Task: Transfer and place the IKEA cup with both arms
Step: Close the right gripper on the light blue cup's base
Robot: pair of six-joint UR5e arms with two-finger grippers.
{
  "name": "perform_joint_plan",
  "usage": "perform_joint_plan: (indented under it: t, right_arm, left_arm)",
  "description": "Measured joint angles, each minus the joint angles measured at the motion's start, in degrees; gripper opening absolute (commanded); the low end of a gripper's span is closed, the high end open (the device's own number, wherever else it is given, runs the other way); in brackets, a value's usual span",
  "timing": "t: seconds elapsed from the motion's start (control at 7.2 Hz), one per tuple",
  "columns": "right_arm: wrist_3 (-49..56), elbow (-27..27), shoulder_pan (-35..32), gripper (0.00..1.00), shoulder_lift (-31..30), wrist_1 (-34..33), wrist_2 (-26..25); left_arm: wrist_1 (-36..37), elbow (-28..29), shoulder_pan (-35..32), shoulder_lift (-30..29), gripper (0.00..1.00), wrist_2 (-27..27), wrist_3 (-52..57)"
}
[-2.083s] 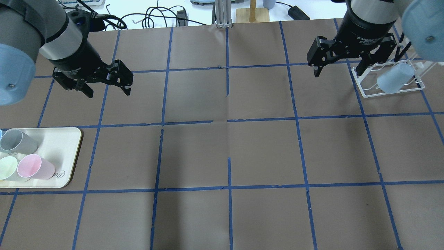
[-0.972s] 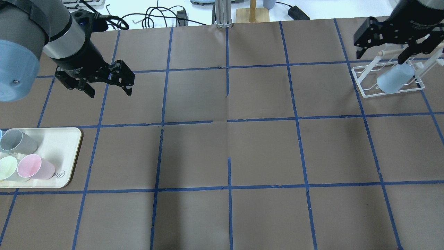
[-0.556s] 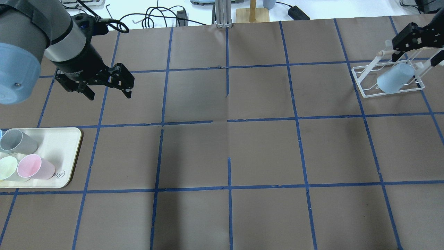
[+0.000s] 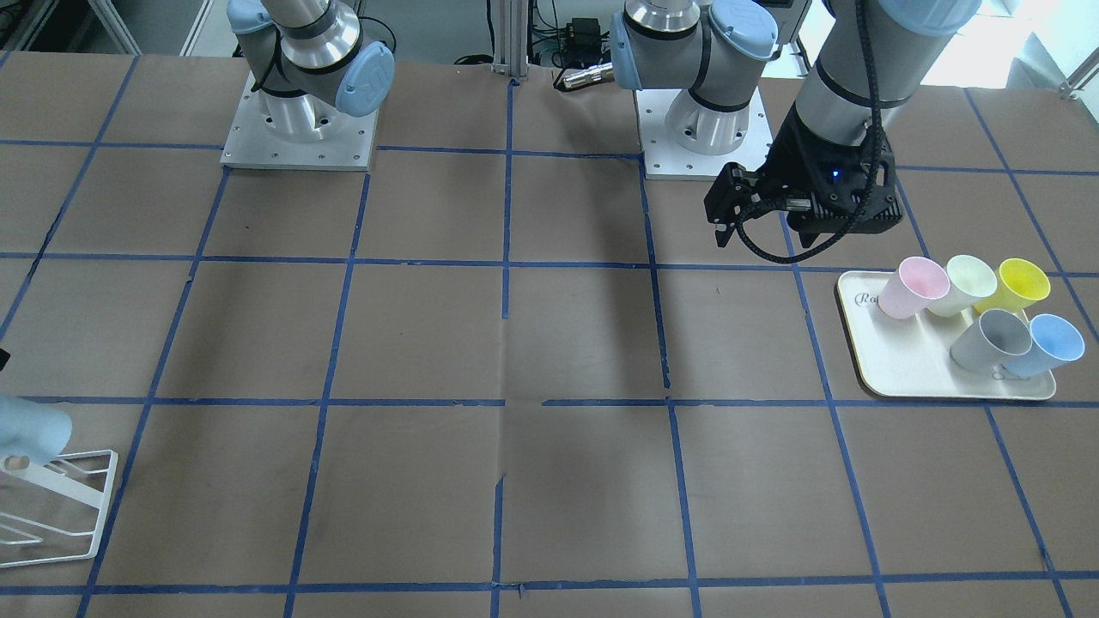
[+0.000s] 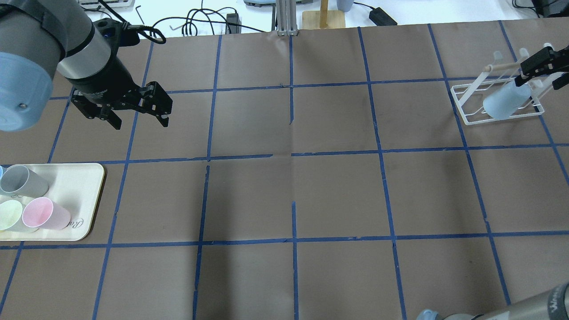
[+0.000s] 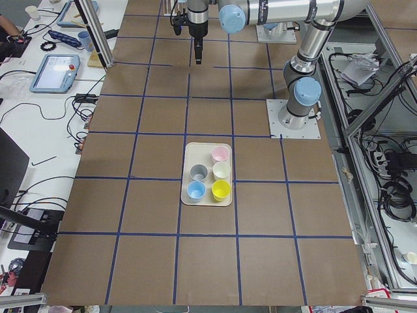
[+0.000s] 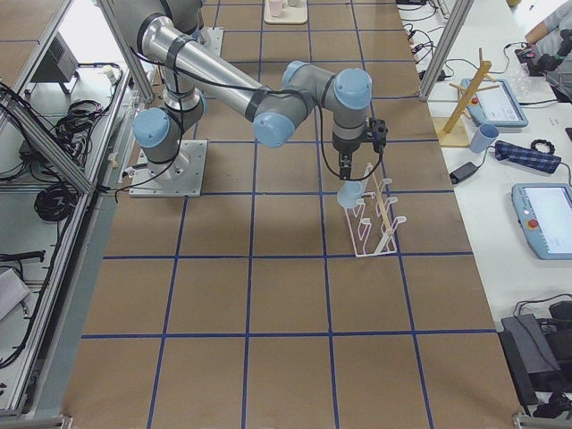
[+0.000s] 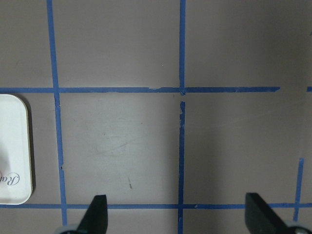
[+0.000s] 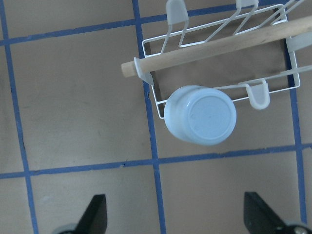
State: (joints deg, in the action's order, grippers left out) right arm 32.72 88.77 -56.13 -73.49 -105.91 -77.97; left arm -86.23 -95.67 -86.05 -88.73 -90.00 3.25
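The light-blue IKEA cup (image 5: 506,101) hangs upside down, tilted, on a peg of the white wire rack (image 5: 466,116) at the far right. The right wrist view shows its base (image 9: 201,115) under the rack's wooden rod. My right gripper (image 5: 535,82) hovers above the rack, open and empty. Its fingertips (image 9: 97,204) stand clear of the cup, which lies ahead of them. The cup also shows in the exterior right view (image 7: 350,193). My left gripper (image 5: 140,123) is open and empty, above the paper beyond the tray; its wrist view shows only bare table between its fingers (image 8: 97,204).
A cream tray (image 5: 84,186) at the left holds pink (image 4: 912,287), pale green (image 4: 966,283), yellow (image 4: 1017,286), grey (image 4: 994,337) and blue (image 4: 1046,343) cups. Brown paper with a blue tape grid covers the table. Cables and a wooden stand (image 5: 323,15) lie past the far edge.
My right gripper has swung from left of the rack out toward the right edge, staying open. The cup stays on the rack. My left gripper has barely shifted.
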Motion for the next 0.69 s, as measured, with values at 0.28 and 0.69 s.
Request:
perform_joint_plan:
  t: [0.28,0.69]
  right_arm:
    - [4.9,-0.1,0.6,1.00,1.7,-0.5,1.3]
    - [9.2,-0.5,1.7,1.00,4.9,-2.5,1.9]
  left_arm:
    - [-0.1,0.5,0.3,0.0,1.00,0.0,0.0]
    - [-0.1,0.7,0.5,0.1,1.00,0.1,0.0]
